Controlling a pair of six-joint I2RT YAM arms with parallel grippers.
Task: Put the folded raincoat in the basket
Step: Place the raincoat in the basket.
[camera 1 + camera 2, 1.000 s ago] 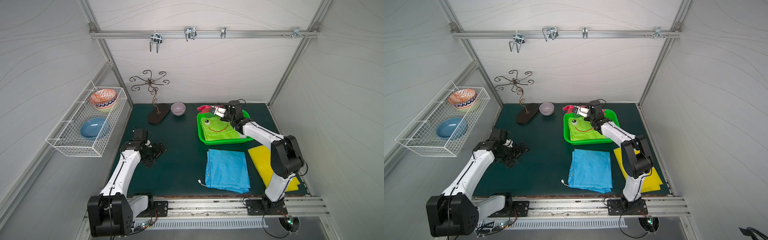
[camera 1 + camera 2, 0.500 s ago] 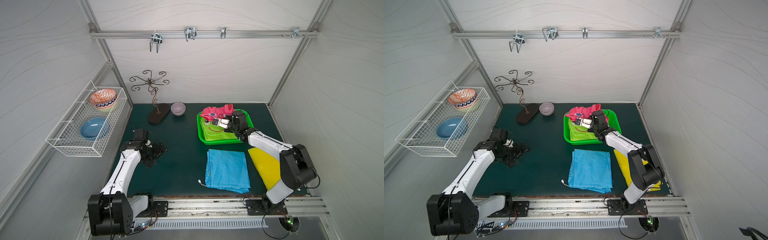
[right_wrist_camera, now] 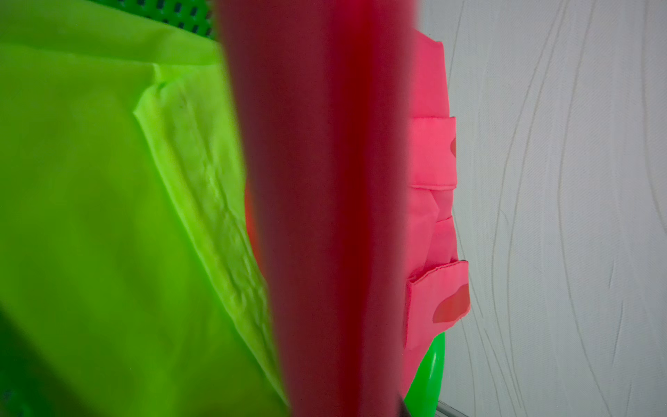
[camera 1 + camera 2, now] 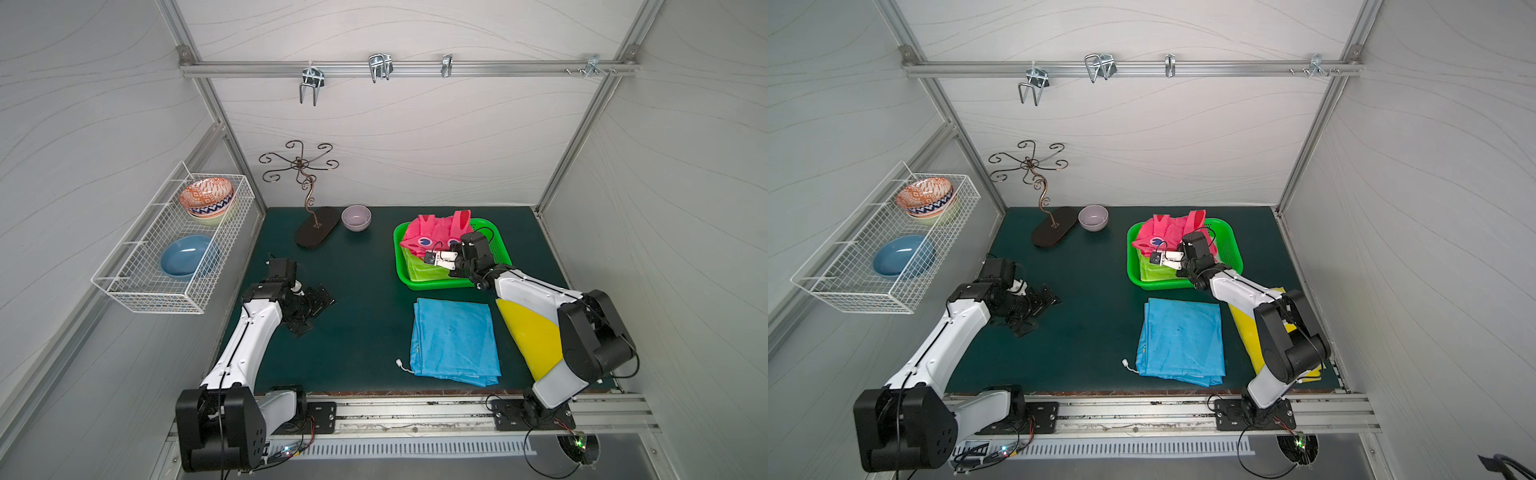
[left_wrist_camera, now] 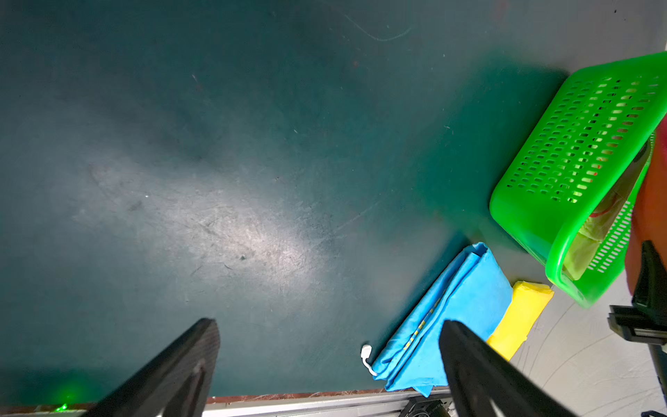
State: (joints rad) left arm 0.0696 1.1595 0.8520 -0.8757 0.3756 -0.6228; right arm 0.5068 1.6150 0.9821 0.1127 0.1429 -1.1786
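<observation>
Shifted: right gripper drew back nearward, hauling pink raincoat over basket; jaws pinched on its edge. Near: blue coat. Middle: left gripper, spread wide, idle. Far: pink raincoat covered basket's rear half; release remained.

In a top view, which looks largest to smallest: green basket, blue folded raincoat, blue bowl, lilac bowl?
1. green basket and blue folded raincoat: look alike, not ranked.
2. blue bowl, nearer the camera, so unsure.
3. lilac bowl.

Raincoat sits in the basket, folded cloth before it, bowl to its left
</observation>
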